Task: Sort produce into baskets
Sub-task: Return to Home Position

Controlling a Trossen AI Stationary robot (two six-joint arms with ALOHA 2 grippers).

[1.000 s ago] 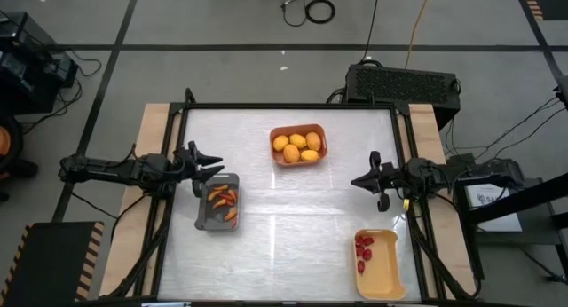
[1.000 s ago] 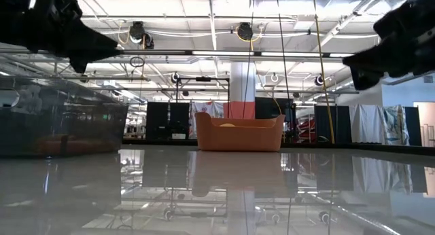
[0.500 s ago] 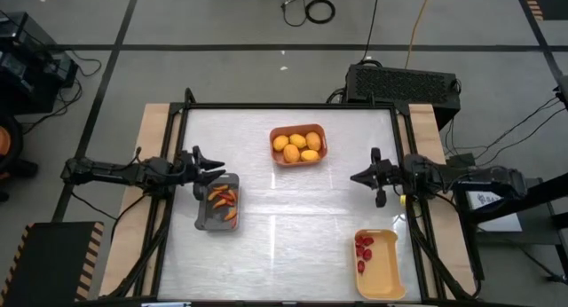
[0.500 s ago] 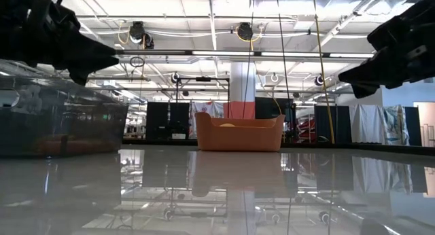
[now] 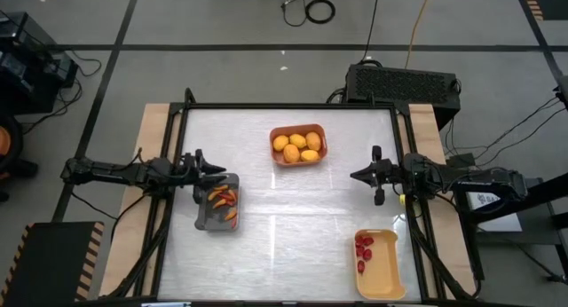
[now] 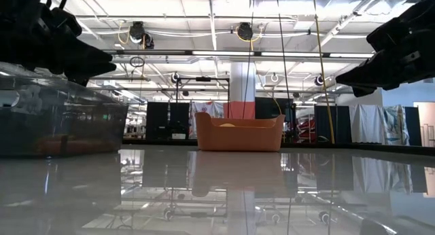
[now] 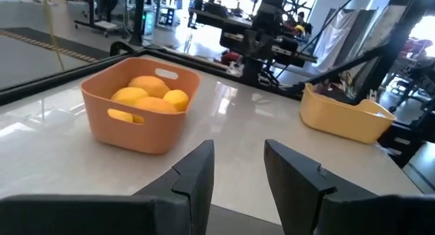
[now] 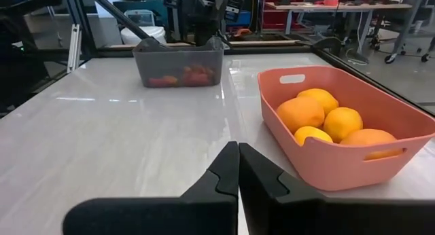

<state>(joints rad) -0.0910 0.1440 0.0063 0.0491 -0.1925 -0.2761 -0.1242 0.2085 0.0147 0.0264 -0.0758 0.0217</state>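
Observation:
Three baskets stand on the white table. The orange basket (image 5: 298,145) at the far middle holds several yellow-orange round fruits (image 5: 294,146). Slim red and orange chili pieces (image 5: 223,200) lie in the dark grey basket (image 5: 218,202) at the left. Small red berries (image 5: 364,251) fill the far end of the yellow basket (image 5: 377,263) at the near right. My left gripper (image 5: 216,168) hovers level just beyond the grey basket's far end, open (image 7: 238,167) and empty. My right gripper (image 5: 353,177) hovers level near the right edge, shut (image 8: 238,164), holding nothing.
A black frame (image 5: 293,106) rims the table. Bare tabletop (image 5: 293,227) lies between the three baskets. In the low view the orange basket (image 6: 239,132) stands at the far middle and the grey basket (image 6: 61,123) close at the left.
My left gripper has sunk a little beside the grey basket's far end and rolled slightly, its opening unchanged. My right arm has swung a little, and its gripper has tipped slightly downward while staying shut. The baskets and produce have not moved.

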